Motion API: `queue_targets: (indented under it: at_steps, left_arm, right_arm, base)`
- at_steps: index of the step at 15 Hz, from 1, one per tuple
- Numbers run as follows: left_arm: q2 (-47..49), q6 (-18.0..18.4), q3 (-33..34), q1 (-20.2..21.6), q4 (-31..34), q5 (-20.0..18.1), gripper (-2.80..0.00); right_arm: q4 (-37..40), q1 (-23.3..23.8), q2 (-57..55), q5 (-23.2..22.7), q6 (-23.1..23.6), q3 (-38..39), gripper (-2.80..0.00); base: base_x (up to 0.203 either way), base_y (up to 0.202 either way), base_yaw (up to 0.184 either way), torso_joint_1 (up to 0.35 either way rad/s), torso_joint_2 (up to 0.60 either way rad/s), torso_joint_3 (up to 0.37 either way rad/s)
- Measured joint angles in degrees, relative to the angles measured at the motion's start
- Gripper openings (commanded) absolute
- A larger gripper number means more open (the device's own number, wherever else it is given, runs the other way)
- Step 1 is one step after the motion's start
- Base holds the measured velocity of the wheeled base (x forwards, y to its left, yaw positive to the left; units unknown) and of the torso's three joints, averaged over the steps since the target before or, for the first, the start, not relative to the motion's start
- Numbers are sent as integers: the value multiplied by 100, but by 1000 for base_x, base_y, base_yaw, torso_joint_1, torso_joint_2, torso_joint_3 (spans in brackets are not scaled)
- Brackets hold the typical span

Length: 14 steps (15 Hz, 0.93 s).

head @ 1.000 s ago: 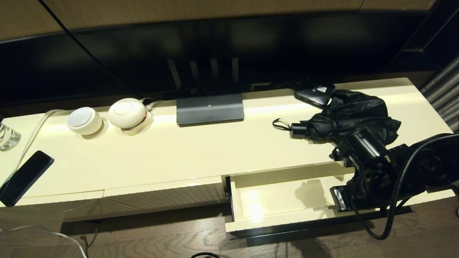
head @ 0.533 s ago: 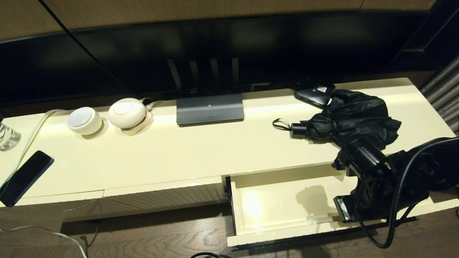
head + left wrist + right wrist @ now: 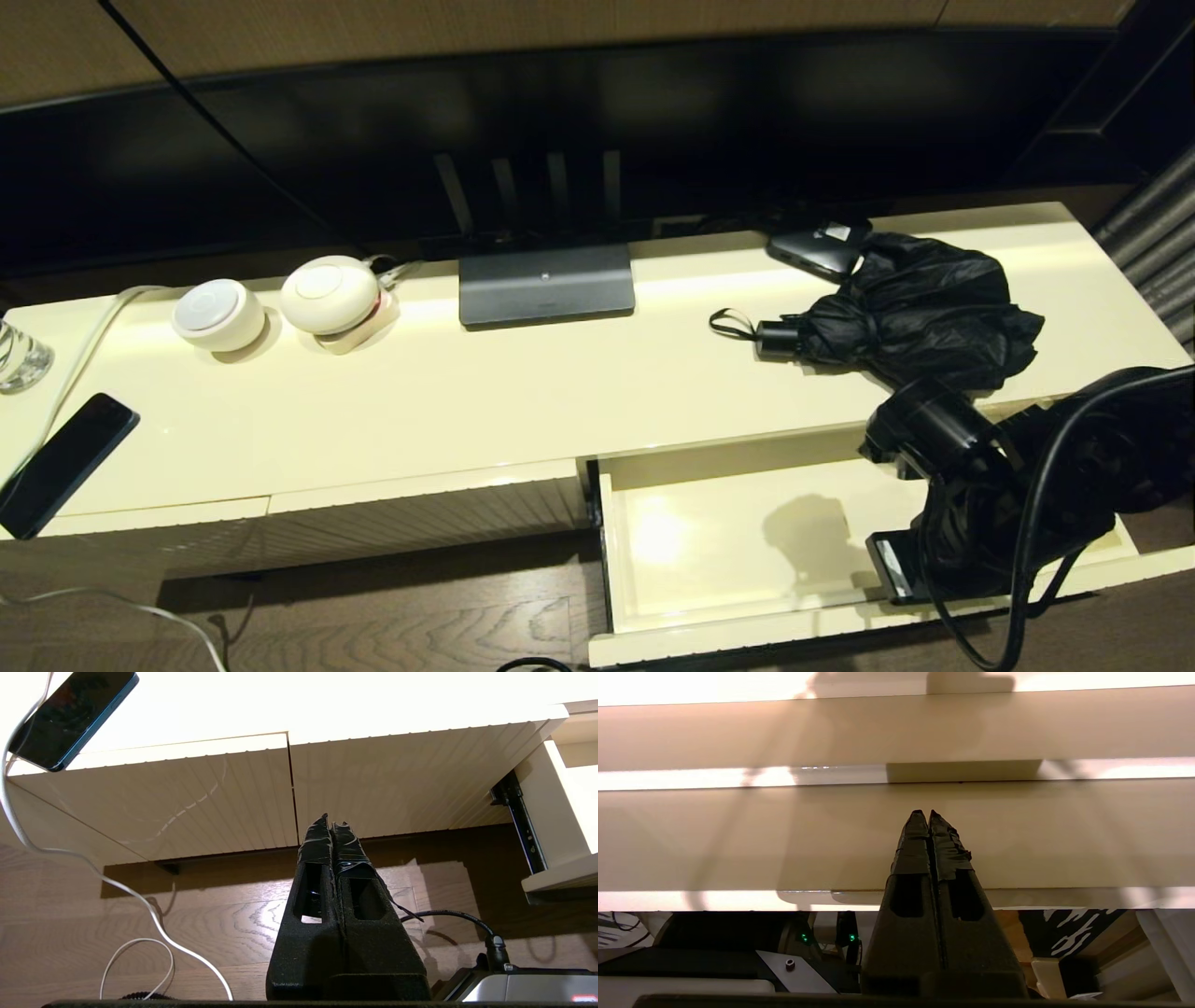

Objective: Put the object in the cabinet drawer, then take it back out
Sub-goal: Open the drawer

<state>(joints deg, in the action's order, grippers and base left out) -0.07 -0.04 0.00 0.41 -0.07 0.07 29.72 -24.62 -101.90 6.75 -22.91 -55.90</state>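
Pulled further out since a second ago: cabinet drawer (image 3: 747,546), front edge now lower in the head frame, right arm shifted down and right with it. Left to right across the head view: glass (image 3: 19,355) at far left edge; dark phone (image 3: 63,462) at lower left of the cream cabinet top (image 3: 523,392), overhanging its front edge; two white round devices (image 3: 271,306) side by side, upper left; dark grey router at centre back. Black folding umbrella (image 3: 920,313) lying on the top at right of centre, handle and wrist loop pointing left, bunched fabric touching a small black box (image 3: 820,245) behind it. Open drawer below, lower right, interior bare and glossy with a shadow. Right gripper (image 3: 924,814) at lower right, by the drawer's right front; fingers pressed together, holding nothing, tips close to the drawer's pale surface in the wrist view. Left gripper (image 3: 330,821) parked low before the ribbed front panel (image 3: 187,798), fingers shut tight, empty, above wood floor (image 3: 93,933).
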Motion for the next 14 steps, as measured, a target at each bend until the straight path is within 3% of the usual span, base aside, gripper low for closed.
queue_targets:
  at_steps: [14]
  left_arm:
    - [0, -3, 0, 0, -1, 0, -280]
  right_arm:
    - [130, -166, 30, 11, -54, 326, -280]
  base:
    - [0, 0, 0, 0, 0, 0]
